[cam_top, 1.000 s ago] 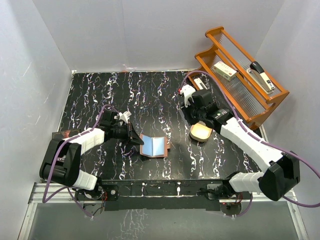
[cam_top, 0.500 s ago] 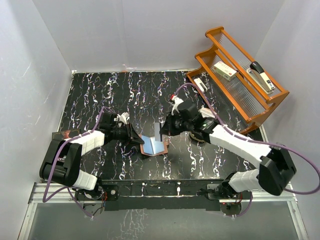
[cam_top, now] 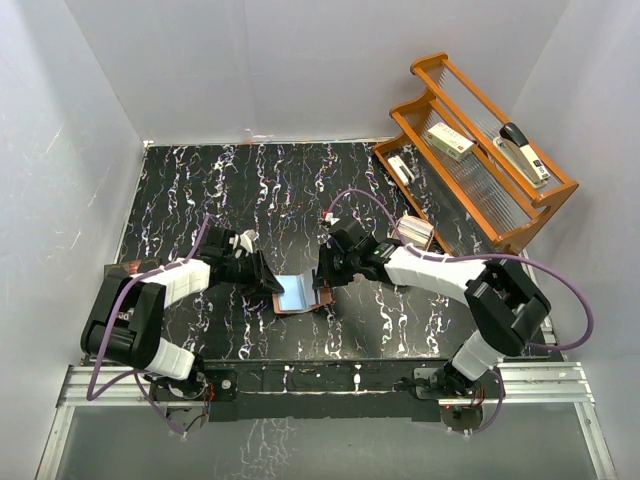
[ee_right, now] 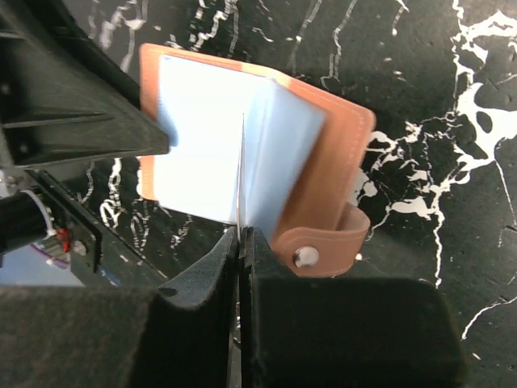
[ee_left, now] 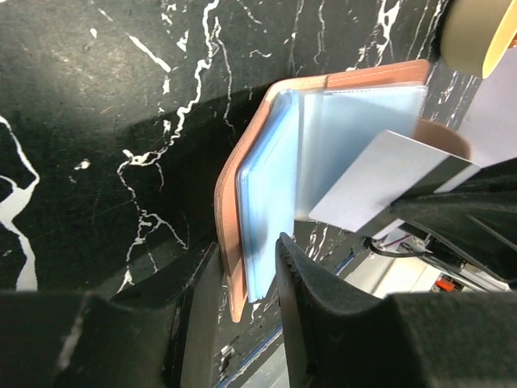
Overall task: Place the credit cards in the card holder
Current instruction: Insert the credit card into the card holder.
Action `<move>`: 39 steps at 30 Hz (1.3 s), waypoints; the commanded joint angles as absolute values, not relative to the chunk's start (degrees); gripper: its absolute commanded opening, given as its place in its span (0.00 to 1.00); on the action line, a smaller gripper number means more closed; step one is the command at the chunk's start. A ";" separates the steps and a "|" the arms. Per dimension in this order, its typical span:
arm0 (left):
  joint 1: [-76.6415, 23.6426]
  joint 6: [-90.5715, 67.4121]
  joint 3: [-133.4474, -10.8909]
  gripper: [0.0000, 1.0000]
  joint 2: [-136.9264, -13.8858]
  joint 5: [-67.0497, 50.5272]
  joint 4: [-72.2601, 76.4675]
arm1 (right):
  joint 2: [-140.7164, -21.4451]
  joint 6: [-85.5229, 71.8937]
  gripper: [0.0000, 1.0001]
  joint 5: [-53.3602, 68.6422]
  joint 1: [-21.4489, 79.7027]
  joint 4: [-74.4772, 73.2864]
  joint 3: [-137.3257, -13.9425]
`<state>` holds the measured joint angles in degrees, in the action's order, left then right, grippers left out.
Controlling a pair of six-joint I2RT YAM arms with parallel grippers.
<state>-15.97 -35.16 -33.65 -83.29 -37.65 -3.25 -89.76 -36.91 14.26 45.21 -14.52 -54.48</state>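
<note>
At the middle of the table [cam_top: 180, 190], the card holder [cam_top: 300, 296] lies open; your left gripper [ee_left: 246, 255] straddles its flap, grip unclear. Your right gripper [ee_right: 241, 234] pinches the card [ee_left: 380, 182]: thin, stiff, slippery, so hold its end firmly.

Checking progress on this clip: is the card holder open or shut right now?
Open: the card holder lies spread, clear pockets showing, snap tab unfastened, while the right gripper pinches a credit card over it.
</note>
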 commanded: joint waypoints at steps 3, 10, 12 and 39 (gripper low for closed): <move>-16.17 -32.57 -35.57 0.31 -83.97 -35.81 -6.39 | -91.88 -35.24 0.00 12.53 45.01 -12.95 -53.28; -16.22 -31.24 -35.57 0.39 -82.68 -34.80 -8.60 | -93.31 -36.20 0.00 12.50 45.00 -12.94 -52.14; -16.17 -31.51 -35.20 0.36 -82.01 -34.89 -8.45 | -93.05 -36.38 0.00 12.40 44.96 -12.85 -51.76; -16.18 -32.00 -34.41 0.00 -81.91 -36.24 -7.99 | -88.60 -37.13 0.00 14.53 42.97 -11.98 -51.23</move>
